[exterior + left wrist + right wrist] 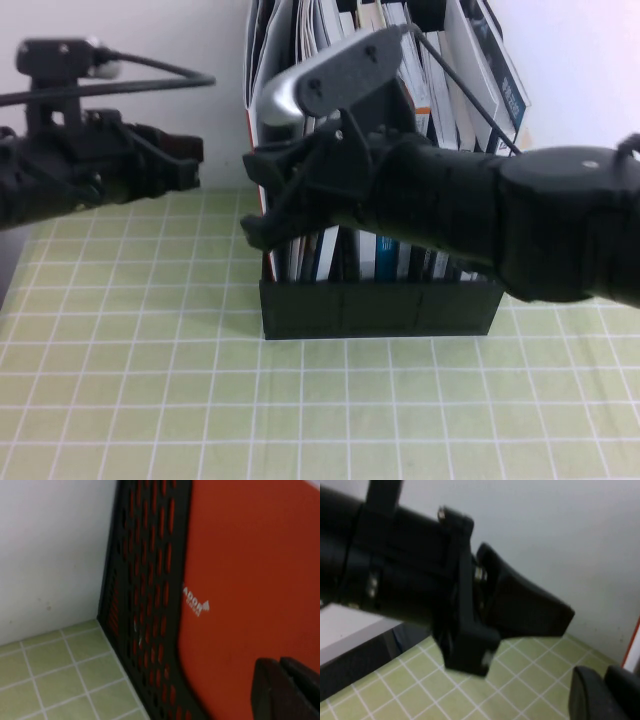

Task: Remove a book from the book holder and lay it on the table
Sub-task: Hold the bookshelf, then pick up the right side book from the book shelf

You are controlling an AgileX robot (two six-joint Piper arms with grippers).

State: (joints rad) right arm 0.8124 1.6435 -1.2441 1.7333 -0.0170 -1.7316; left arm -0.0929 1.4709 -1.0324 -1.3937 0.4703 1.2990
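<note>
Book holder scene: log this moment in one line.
left claw: beside book holder, left | right claw: at holder's left-end books | orange-red book: in holder | table

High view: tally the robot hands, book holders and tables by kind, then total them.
Robot hands: 2 (left hand in the air left of the holder; right hand at the holder's left front)
Book holder: 1
Table: 1
Total: 4
</note>
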